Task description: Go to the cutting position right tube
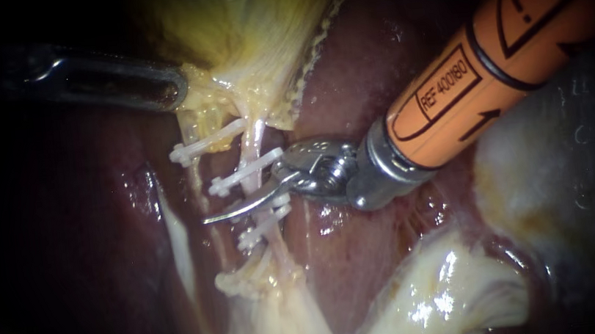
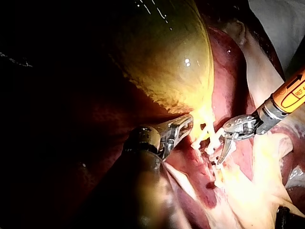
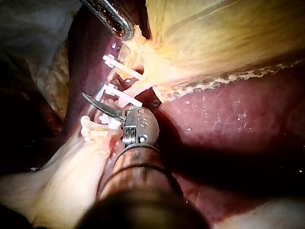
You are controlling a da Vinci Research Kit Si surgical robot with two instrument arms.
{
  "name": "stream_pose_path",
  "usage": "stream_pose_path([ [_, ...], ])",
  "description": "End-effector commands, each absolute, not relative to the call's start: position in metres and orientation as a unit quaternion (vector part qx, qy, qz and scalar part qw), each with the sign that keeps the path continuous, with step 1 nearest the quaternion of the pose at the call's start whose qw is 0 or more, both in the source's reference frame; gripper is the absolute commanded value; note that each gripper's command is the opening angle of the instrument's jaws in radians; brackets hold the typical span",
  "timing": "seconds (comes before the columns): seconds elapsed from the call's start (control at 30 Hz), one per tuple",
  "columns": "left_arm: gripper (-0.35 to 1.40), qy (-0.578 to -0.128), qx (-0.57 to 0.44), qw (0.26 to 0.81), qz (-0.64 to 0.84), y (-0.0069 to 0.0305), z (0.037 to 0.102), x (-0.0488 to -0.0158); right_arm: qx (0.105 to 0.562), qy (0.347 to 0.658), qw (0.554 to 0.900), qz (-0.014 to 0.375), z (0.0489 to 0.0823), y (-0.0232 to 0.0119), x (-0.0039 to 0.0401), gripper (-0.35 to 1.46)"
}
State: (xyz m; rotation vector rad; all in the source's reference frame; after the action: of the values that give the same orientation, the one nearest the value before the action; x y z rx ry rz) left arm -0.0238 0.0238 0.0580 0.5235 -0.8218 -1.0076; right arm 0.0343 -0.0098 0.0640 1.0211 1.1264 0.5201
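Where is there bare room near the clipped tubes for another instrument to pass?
Bare liver lies between the gallbladder edge and the right instrument shaft, and again below that instrument, beside the pale tissue. Crowded: the clips, where the right instrument's blade crosses the tube, with the left instrument just above.

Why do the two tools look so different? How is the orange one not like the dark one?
The right instrument has an orange sleeve on its shaft; the left instrument is dark all over. The right instrument ends in thin curved blades, open beside a clip on the tube; the left instrument has broader slotted jaws, shut on the gallbladder. Both are long and thin, with two small jaws.
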Motion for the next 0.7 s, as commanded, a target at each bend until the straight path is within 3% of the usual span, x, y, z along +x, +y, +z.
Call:
stream_pose_path([
  [0.03,-0.35,-0.378,0.241,0.764,-0.464,0.0238,0.058,-0.0238,0.458,0.507,0.693,0.232,0.0638,-0.0099,0.0343,1.43],
  [0.43,-0.35,-0.378,0.241,0.764,-0.464,0.0238,0.058,-0.0238,0.499,0.537,0.655,0.182,0.0597,-0.0109,0.0353,1.43],
  [0.7,-0.35,-0.378,0.241,0.764,-0.464,0.0238,0.058,-0.0238,0.495,0.553,0.641,0.198,0.0576,-0.0094,0.0351,1.43],
])
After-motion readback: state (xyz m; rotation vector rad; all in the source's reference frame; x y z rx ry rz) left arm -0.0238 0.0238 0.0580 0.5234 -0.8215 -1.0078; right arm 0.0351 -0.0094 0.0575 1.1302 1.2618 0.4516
